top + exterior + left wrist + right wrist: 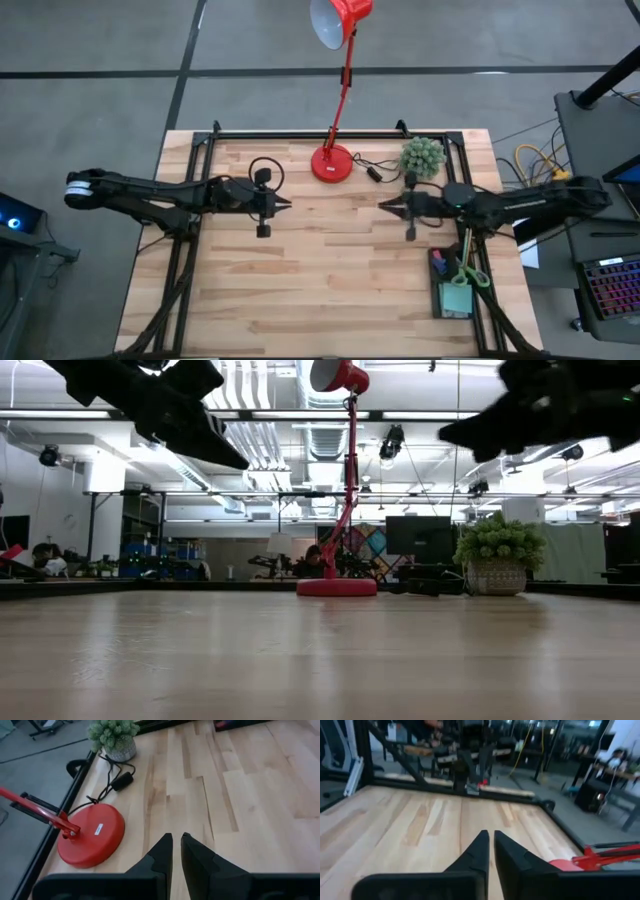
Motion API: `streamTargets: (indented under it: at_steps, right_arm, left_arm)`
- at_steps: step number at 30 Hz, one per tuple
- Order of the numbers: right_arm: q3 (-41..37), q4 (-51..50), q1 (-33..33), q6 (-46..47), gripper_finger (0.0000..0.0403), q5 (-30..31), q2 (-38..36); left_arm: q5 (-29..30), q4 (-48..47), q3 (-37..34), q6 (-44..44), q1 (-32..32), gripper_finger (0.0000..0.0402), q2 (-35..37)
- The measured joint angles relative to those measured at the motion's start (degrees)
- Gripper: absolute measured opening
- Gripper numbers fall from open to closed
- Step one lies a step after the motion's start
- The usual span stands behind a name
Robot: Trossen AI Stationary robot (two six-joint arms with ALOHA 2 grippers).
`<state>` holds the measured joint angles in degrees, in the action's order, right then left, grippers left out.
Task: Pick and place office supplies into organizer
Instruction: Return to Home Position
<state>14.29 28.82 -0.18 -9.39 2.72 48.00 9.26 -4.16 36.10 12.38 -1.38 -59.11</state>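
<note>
I hold both hands above the mid-tabletop (pixel 330 270), tips facing: left hand (pixel 286 204) and right hand (pixel 383 204), each with fingers together and holding nothing, bare wood between them. One organizer (pixel 435 300) hugs the right edge, well away from the lamp (pixel 332 162). One pair of scissors (pixel 470 272) and one pad (pixel 457 298) lie inside; the smaller pieces are too small to count.

From overhead we look straight down on the bench (pixel 330 260); the low camera faces the red lamp (pixel 332 162), which both views share.
</note>
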Motion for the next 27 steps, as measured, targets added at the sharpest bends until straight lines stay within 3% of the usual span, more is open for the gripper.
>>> streamTargets:
  at_steps: [9, 18, 23, 27]
  right_arm:
    - [-9.81, -8.98, 0.04, 0.93, 0.0009, 0.15, -19.77]
    - [-13.51, -16.67, 0.02, -0.47, 0.0009, -0.13, -38.72]
    - [-13.04, -26.28, 0.02, -0.47, 0.0009, 0.28, -46.48]
    - [-12.92, -28.48, 0.02, 1.02, 0.0009, 0.28, -47.97]
  left_arm:
    - [-0.25, 8.67, -1.14, -2.29, -0.01, 0.0022, 0.0]
    - [-3.68, 39.15, -12.59, -3.6, -0.16, 0.0022, 0.01]
    - [-4.65, 38.37, -15.88, -1.52, -1.04, 0.0022, 4.94]
    - [-4.65, 30.37, -17.78, -1.5, -3.14, 0.0022, 13.98]
